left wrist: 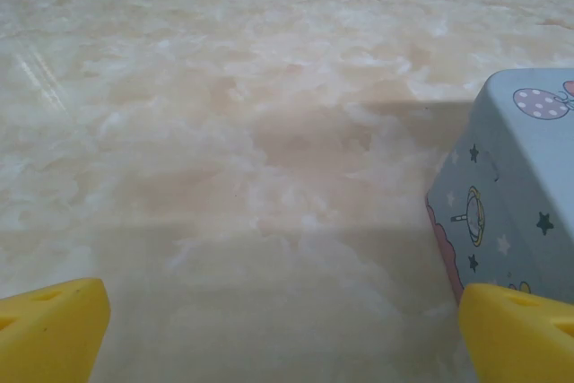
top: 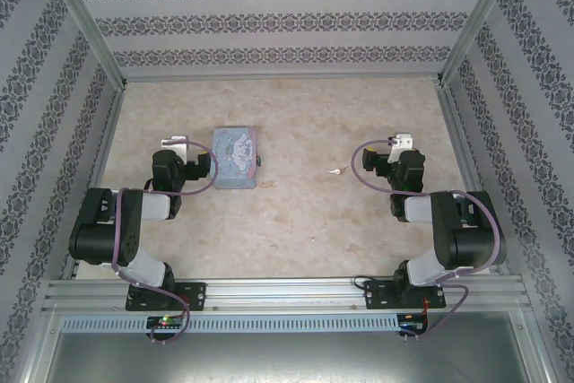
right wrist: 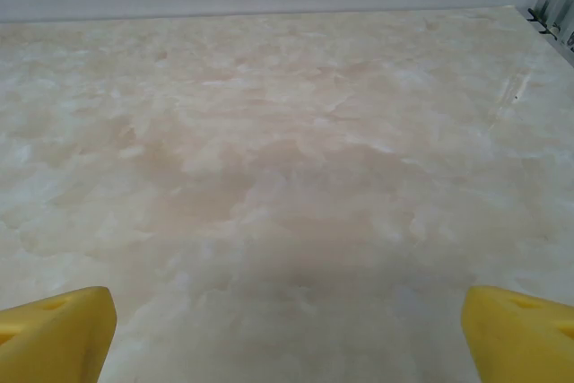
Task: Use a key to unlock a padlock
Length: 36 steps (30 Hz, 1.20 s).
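The desk keeps everything within reach. The left arm and right arm sit folded, wrists low and aimed at the far wall. The tin box lies just right of the left end effector. That one and the right end effector gape wide, holding nothing. The key lies loose near the right one, free for picking up. The padlock appears to sit against the tin's right side.

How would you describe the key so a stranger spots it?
On the marbled table, find the pastel blue tin box. Between it and the right arm lies the key: a tiny pale sliver alone, unlike the dark padlock beside the box.
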Tool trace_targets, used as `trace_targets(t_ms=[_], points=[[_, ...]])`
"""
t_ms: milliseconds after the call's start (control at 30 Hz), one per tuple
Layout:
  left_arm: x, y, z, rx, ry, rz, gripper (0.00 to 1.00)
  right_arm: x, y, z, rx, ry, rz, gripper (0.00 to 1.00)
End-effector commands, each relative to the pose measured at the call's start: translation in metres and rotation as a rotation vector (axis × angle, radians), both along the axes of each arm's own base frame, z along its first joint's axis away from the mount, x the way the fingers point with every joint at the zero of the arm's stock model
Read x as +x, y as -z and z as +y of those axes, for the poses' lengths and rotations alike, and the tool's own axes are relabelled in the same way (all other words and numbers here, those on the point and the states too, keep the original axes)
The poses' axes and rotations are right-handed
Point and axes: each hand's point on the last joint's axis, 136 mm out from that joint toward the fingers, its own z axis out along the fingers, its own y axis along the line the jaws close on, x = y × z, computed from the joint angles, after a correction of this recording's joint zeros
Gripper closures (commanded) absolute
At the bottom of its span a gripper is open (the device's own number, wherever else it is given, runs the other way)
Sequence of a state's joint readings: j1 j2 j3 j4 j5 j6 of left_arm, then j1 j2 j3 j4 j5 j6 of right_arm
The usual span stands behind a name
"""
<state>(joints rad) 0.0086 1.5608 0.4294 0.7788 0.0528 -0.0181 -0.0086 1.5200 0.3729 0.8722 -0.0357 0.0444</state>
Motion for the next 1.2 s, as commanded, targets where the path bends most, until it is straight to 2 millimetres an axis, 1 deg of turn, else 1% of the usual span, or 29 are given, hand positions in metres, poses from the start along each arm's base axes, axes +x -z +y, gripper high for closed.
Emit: trace_targets(t_ms=[0, 1000, 1067, 1100, 1133, 1167], points=[[0.001, -0.005, 0.002, 0.006, 0.009, -0.03, 0.0, 0.006, -0.015, 0.003, -0.016, -0.012, -0.047, 0.02], [0.001, -0.004, 0.001, 0.003, 0.013, -0.026, 0.0, 0.006, -0.014, 0.001, -0.001, -0.011, -0.044, 0.02], [0.001, -0.008, 0.001, 0.003, 0.01, -0.034, 0.0, 0.006, -0.018, -0.002, 0.0, 0.008, -0.061, 0.02], [0.002, -0.012, 0.004, 0.003, -0.005, -0.031, 0.0, 0.005, -0.025, -0.006, 0.005, 0.032, -0.076, 0.02], [0.002, -0.017, 0.007, 0.005, -0.028, -0.023, 0.0, 0.004, -0.027, -0.009, 0.004, 0.048, -0.055, 0.02], [0.001, -0.024, 0.012, 0.005, -0.059, -0.018, 0.01, 0.004, -0.037, -0.012, 0.001, 0.069, -0.054, 0.02]])
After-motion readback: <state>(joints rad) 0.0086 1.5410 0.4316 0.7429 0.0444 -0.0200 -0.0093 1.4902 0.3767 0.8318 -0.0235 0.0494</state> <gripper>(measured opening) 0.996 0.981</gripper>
